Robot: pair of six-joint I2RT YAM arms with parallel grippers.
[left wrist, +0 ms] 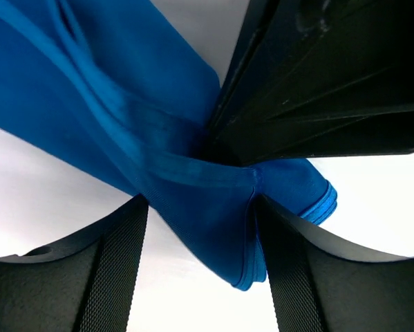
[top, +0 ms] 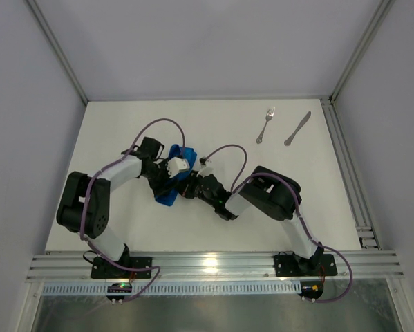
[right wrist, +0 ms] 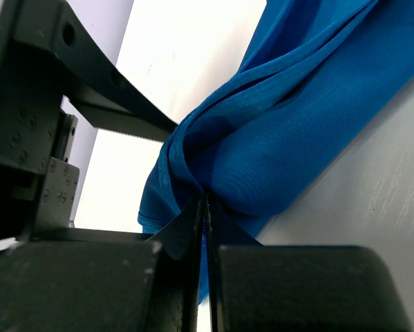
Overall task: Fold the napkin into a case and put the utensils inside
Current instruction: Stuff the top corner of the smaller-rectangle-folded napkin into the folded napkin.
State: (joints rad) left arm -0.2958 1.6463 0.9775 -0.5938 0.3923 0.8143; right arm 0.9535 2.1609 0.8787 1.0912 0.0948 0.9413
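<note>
**Mid-fold: both claws at the napkin**

The right claw [right wrist: 205, 207] is clamped tight on a bunched fold of the blue napkin [right wrist: 296, 117]. The left claw [left wrist: 200, 207], just beside it, stands wide with the same cloth running between its fingers [left wrist: 117, 270]. The folding looks unfinished, and the next move is for the left claw to close on the cloth as the right lets go. The fork [top: 265, 124] and knife [top: 297, 128] lie well beyond the right claw. From above, both wrists hide most of the napkin's outline.
</note>
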